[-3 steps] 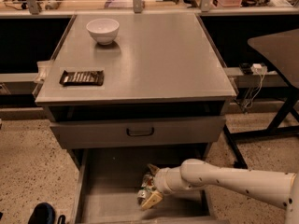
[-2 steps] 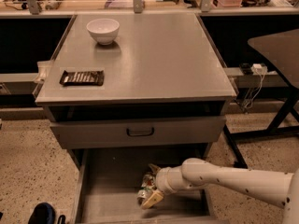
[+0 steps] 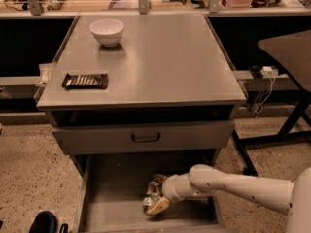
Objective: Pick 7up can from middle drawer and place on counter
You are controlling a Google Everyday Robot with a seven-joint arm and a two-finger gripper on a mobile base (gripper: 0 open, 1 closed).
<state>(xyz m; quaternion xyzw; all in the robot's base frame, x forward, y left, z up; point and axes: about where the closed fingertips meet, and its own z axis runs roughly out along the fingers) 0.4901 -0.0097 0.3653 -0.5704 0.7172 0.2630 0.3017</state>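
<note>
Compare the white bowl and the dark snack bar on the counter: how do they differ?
The white bowl is round and deep; the snack bar is flat and rectangular. The bowl is pale, the bar dark brown. The bowl sits toward the back, the bar nearer the front edge. Both rest on the counter; the gripper is in the open drawer.

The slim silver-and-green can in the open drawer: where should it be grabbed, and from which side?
Probably across its round middle, coming from above: the slim silver-and-green can sits low in the shallow grey drawer tray, walled at its sides. The gripper is right at it.
</note>
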